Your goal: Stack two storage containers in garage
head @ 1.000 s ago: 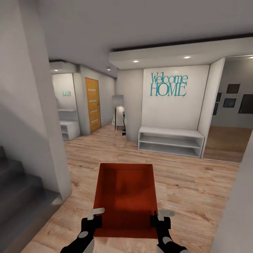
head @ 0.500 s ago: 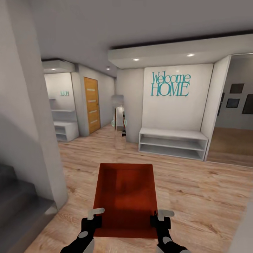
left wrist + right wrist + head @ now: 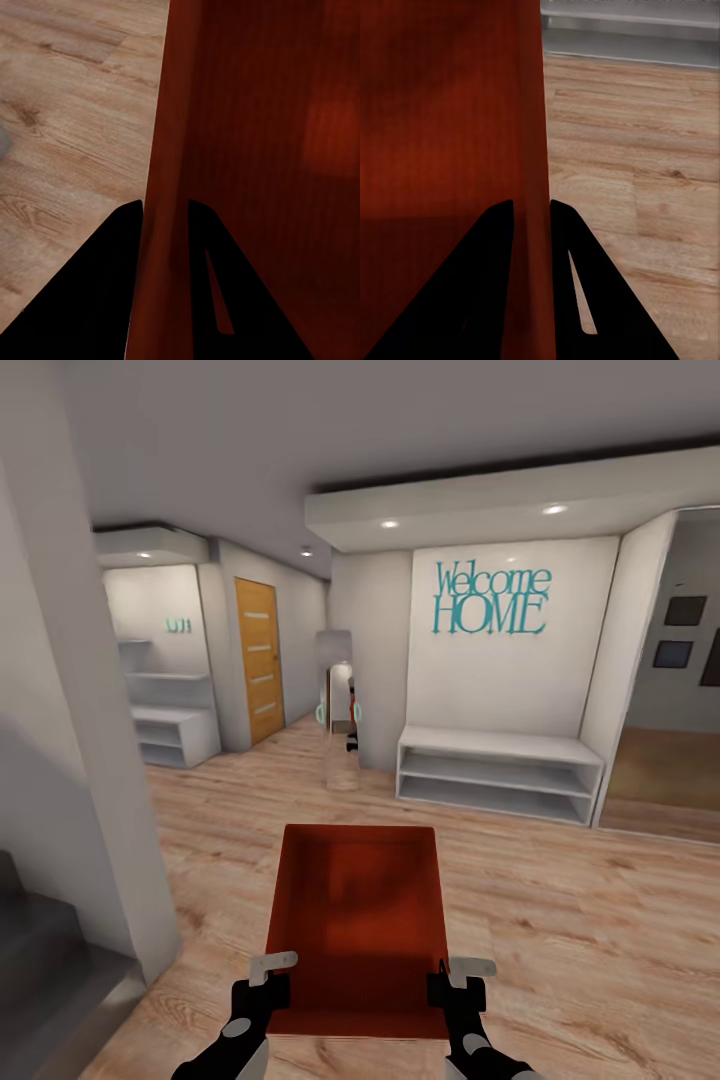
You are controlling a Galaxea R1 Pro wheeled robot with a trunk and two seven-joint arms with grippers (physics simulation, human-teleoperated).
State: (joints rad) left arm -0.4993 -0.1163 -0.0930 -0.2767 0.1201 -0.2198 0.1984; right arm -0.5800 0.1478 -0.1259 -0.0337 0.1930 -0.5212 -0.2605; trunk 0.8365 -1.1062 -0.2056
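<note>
The step in hand is the carrying: one storage container (image 3: 357,930) is held out in front of the robot over a light wood-plank floor (image 3: 560,920) in a hallway, so the garage must yet be reached by driving on while the box stays level. The left claw (image 3: 272,972) is clamped on its left wall and the right claw (image 3: 458,975) on its right wall, each with one finger inside and one outside.

Forward head view; container (image 3: 358,920) wall close-ups

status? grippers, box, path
Left gripper and right gripper: jaws clamped on side walls of orange-red rectangular storage container. Carried over wood-plank floor. White pillar close left.
</note>
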